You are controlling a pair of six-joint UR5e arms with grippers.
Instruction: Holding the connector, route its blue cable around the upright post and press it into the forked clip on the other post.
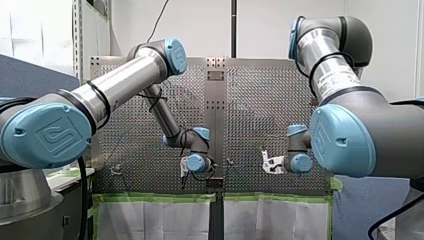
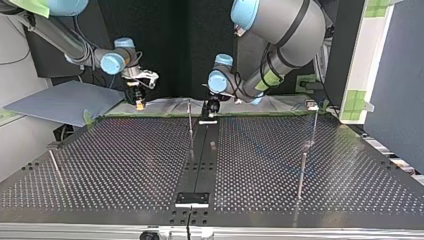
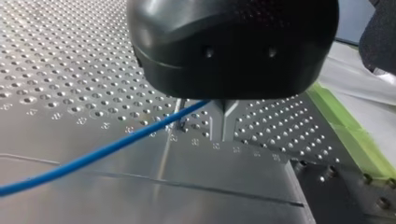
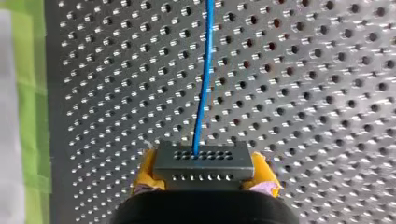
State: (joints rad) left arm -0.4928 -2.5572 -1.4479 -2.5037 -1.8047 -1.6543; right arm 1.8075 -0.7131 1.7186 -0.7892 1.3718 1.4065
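My right gripper (image 4: 204, 173) is shut on a small grey connector (image 4: 204, 161), its yellow pads pressing both sides. The blue cable (image 4: 204, 84) leaves the connector and runs straight ahead above the perforated plate. In the top view this gripper (image 2: 140, 101) hangs at the back edge of the table, left of the middle strip. My left gripper (image 3: 223, 133) is black with metal fingers that stand together, tips on the plate's middle strip. The blue cable (image 3: 102, 150) rises off the plate to the base of those fingers. Beside it in the top view (image 2: 211, 111) stands a thin upright post (image 2: 190, 120).
A taller post with a pale head (image 2: 313, 112) stands at the top view's far right, a shorter post (image 2: 302, 172) nearer the camera. A thin rod (image 2: 55, 167) leans at the left. Green tape (image 3: 348, 133) lines the table edge beside my left gripper.
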